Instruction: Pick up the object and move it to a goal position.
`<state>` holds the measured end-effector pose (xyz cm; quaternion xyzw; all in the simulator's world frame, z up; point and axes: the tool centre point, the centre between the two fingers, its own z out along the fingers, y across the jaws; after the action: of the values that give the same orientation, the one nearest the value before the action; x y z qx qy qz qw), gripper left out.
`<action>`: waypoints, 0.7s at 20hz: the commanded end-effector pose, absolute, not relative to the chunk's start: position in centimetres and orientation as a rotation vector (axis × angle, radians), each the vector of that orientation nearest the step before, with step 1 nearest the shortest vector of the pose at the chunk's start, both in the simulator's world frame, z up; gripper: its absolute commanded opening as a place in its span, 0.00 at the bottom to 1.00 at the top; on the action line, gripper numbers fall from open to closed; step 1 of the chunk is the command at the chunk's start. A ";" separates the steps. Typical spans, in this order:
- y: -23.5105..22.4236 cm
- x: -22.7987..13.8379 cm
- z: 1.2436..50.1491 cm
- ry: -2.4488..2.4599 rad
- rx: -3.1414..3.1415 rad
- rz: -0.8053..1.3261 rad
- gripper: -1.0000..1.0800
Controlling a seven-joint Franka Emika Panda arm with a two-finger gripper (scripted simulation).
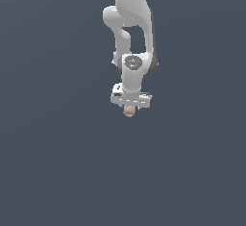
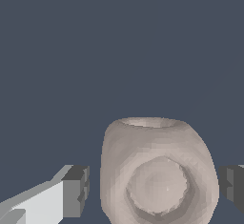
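Note:
The object [image 1: 129, 111] is a small lumpy pinkish-beige ball, showing just under the white hand in the exterior view. In the wrist view the object [image 2: 157, 175] fills the space between the two dark finger pads. My gripper [image 2: 155, 189] is open around it. One pad [image 2: 76, 189] stands a small gap off the ball. The other pad [image 2: 232, 184] is right at the ball's side. In the exterior view my gripper [image 1: 129, 106] points straight down over the ball, and its fingers are mostly hidden by the hand.
The white arm [image 1: 132, 28] reaches in from the top middle of the exterior view. Around it there is only a flat dark grey-blue floor [image 1: 57, 162].

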<state>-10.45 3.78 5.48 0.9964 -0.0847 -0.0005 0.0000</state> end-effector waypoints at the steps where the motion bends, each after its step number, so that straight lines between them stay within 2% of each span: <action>1: 3.8 -10.5 4.6 -0.266 3.130 0.000 0.96; 6: 3.8 -10.4 3.9 -0.267 3.130 0.000 0.96; 7: 3.8 -10.4 3.9 -0.267 3.130 0.000 0.00; 14: 3.8 -10.4 3.9 -0.267 3.130 0.000 0.00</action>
<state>-10.38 3.82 4.04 0.9964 -0.0848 0.0007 -0.0002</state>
